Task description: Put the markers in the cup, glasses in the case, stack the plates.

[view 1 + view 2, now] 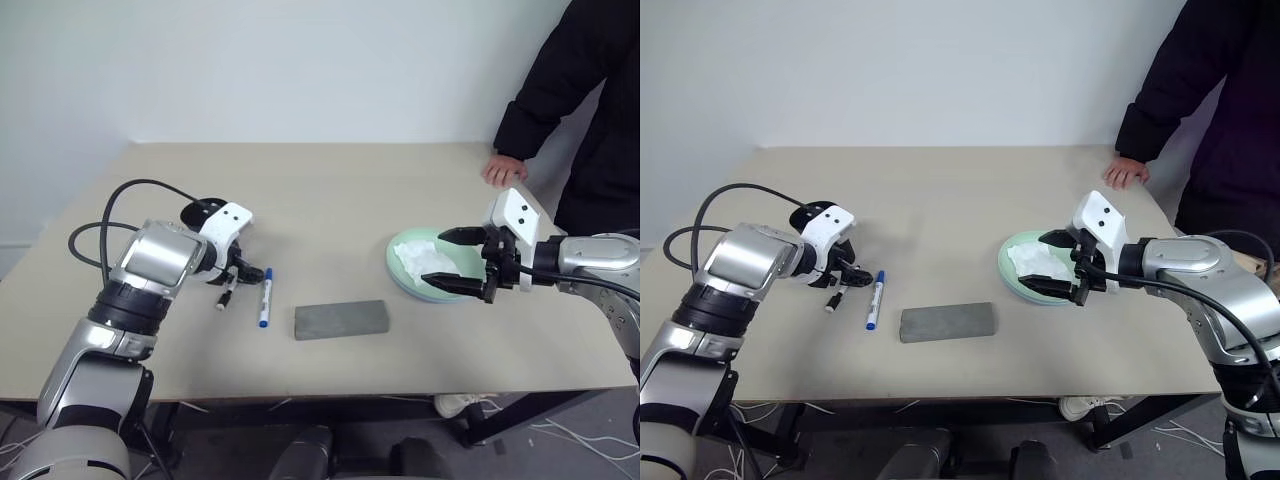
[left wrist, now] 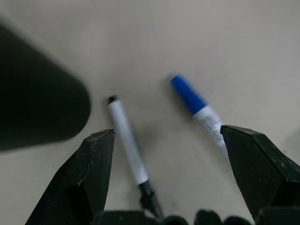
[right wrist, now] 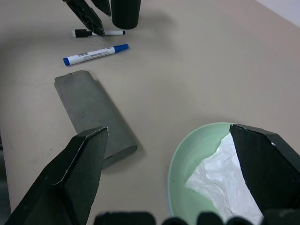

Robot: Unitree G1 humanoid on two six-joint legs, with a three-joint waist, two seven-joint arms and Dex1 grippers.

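Left eye view: blue marker (image 1: 265,297) lies lengthwise toward the robot, left gripper's (image 1: 238,274) jaws wide beside it.

Two silver metal arms with black ribbed joints end in white wrist blocks bearing dark dots, each carrying black wedge-shaped fingers (image 3: 79,178). Black cables loop beside both arms.

Bare tabletop (image 1: 330,190) btwn markers (image 1: 265,297) & green plate (image 1: 400,262); grey case (image 1: 341,319) only obstacle mid-front.
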